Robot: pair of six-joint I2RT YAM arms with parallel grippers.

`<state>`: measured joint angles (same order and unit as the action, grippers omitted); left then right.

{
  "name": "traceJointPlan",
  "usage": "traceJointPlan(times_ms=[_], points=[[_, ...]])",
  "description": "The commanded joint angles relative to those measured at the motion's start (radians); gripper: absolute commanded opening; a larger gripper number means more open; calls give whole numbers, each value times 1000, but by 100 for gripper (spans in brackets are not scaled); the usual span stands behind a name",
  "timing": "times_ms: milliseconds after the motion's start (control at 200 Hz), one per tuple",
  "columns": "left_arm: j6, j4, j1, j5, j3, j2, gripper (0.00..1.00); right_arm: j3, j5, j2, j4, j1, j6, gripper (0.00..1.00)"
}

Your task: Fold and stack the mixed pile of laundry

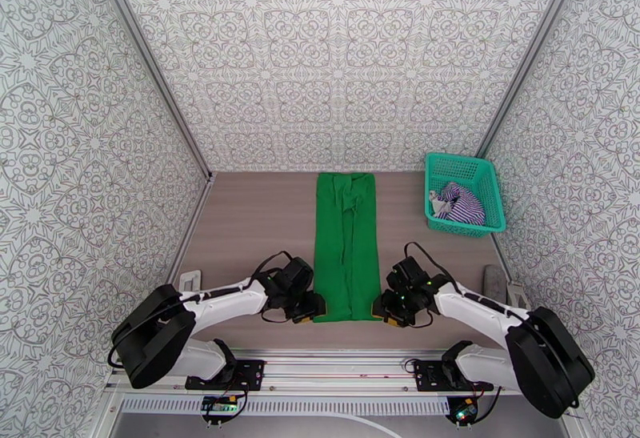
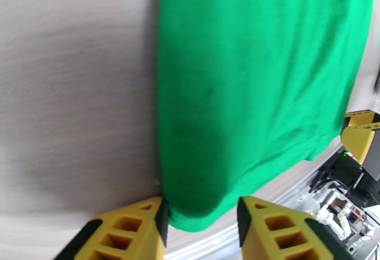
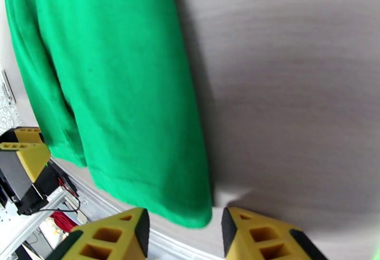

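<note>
Top external view: green T-shirt [image 1: 346, 247] lies flat on the worktop [image 1: 256, 223] as a long narrow strip, sides folded in, running from the far edge to just short of the near edge, approx. midway btwn the left and right edges. Some creases along its middle, w/ a bunched bit near the far end. Left gripper [image 1: 310, 307] sits at the strip's near-left corner and right gripper [image 1: 386, 307] at its near-right corner, both low by the near edge, arms angled inward from their bases. Teal basket [image 1: 464, 161] stands in the far right corner, well apart from the shirt; striped top [image 1: 458, 203] is crumpled inside it, purple-and-white w/ white trim. Left wrist view: left gripper [image 2: 199, 213] has its yellow fingers [image 2: 128, 230] spread apart, the T-shirt [image 2: 256, 66] hem corner lying in the gap btwn them; one finger touches the cloth edge, the other stands clear of it, so not clamped. Bare worktop [image 2: 71, 90] to one side, right gripper [image 2: 358, 135] seen past the hem. Right wrist view: right gripper [image 3: 185, 220] is likewise parted, the T-shirt [image 3: 118, 90] corner reaching into the gap, not pinched; gap shows btwn cloth and one finger. Worktop [image 3: 294, 90] is bare grey beside the shirt, and the left gripper [image 3: 26, 149] shows beyond the hem's other end.
</note>
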<state>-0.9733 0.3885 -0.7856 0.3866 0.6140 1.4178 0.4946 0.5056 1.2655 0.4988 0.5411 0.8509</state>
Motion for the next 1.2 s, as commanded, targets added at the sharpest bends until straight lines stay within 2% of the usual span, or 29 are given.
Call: traceJointPlan(times_ms=[0, 370, 455, 655, 965, 1190], points=[[-5, 56, -12, -43, 14, 5, 40, -21, 19, 29, -75, 29, 42, 45], [15, 75, -39, -72, 29, 61, 38, -11, -16, 46, -83, 33, 53, 35], [15, 75, -44, -79, 32, 69, 31, -12, -22, 41, -75, 33, 53, 31], [25, 124, -49, -131, 47, 34, 0, -11, -48, 2, -24, 33, 49, 20], [13, 107, -84, -164, 0, -30, 0, -31, -70, -70, 73, 34, 39, 1], [-13, 114, -136, -169, -27, -66, 0, -64, -71, -160, 158, 52, 51, 0]])
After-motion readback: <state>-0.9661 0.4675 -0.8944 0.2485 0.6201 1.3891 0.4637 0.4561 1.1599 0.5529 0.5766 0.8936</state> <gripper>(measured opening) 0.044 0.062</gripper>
